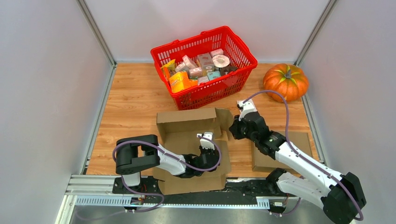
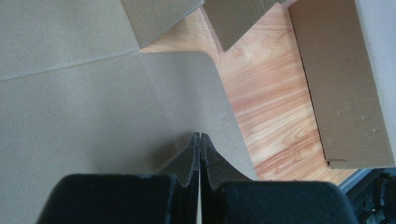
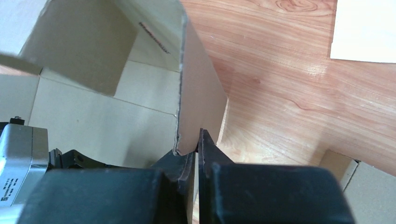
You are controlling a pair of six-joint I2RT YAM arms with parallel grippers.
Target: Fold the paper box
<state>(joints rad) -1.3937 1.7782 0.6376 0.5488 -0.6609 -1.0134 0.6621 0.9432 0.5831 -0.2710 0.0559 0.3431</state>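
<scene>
- You see the brown cardboard box (image 1: 187,122), part-folded, lying on the wooden table (image 1: 130,102) at its middle, just beyond the arm bases.
- Its open side faces up. The far wall stands upright and runs left to right, while the blank as a whole has its long axis running near to far.
- Your left gripper (image 2: 200,137) rests over the box's flat base panel, fingers pressed together with nothing between them.
- Your right gripper (image 3: 195,140) is pinched narrowly on the lower edge of the box's right side flap (image 3: 198,93), which stands raised.
- A closed brown cardboard box (image 1: 260,162) lies to the right, under the right arm.
- A red plastic basket (image 1: 212,91) of packaged goods sits at the far middle, and an orange pumpkin (image 1: 286,81) at the far right.
</scene>
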